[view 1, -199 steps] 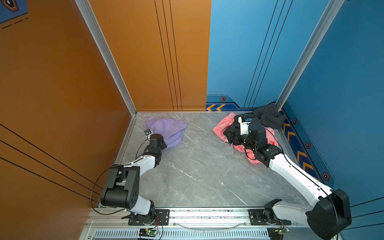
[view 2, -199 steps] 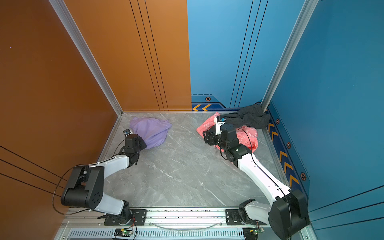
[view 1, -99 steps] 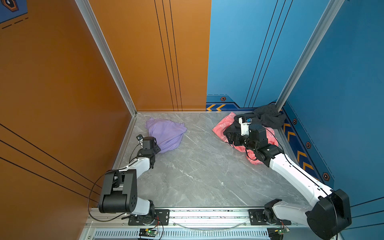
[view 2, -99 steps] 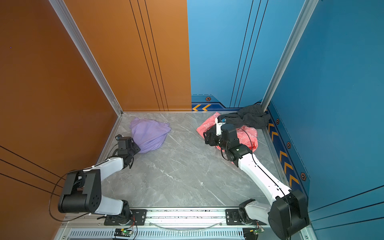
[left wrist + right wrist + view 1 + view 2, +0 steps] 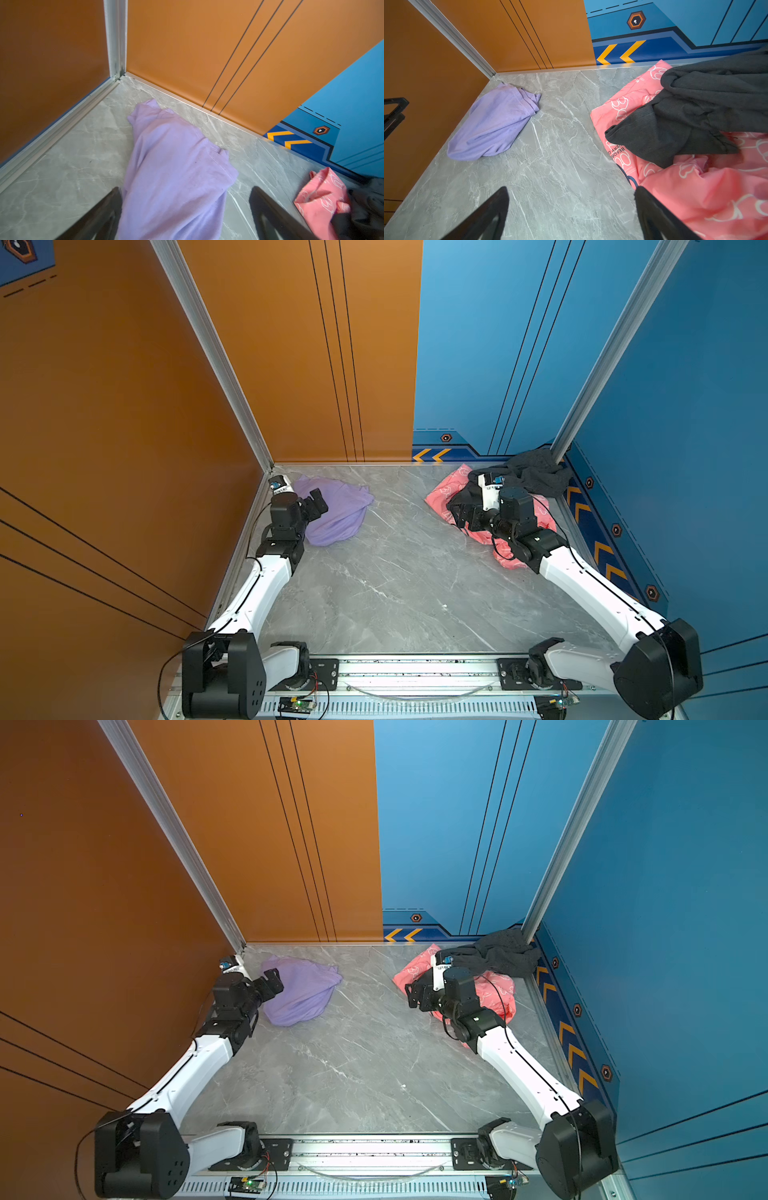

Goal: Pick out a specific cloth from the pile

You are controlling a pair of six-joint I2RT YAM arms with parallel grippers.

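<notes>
We saw the cloth [image 5: 338,516], plain lavender, lying crumpled on the grey marble tabletop [image 5: 395,580] near the far left corner, beside the orange wall [image 5: 291,364]. Both top views showed it [image 5: 301,996] well apart from the pile [image 5: 444,492]. The left gripper [image 5: 316,506] hung high over the cloth's left edge, jaws spread wide. In the left wrist view the cloth [image 5: 176,176] ran between the two dark fingers [image 5: 99,216] without being pinched, so nothing was held. The pile sat at the far right corner, with the pink printed cloth [image 5: 695,197] underneath and the dark grey cloth [image 5: 695,108] draped on top. The right gripper [image 5: 460,514] hovered at the pile's left edge, jaws also wide and empty. Its wrist view showed mostly bare marble between the fingers [image 5: 660,216].
</notes>
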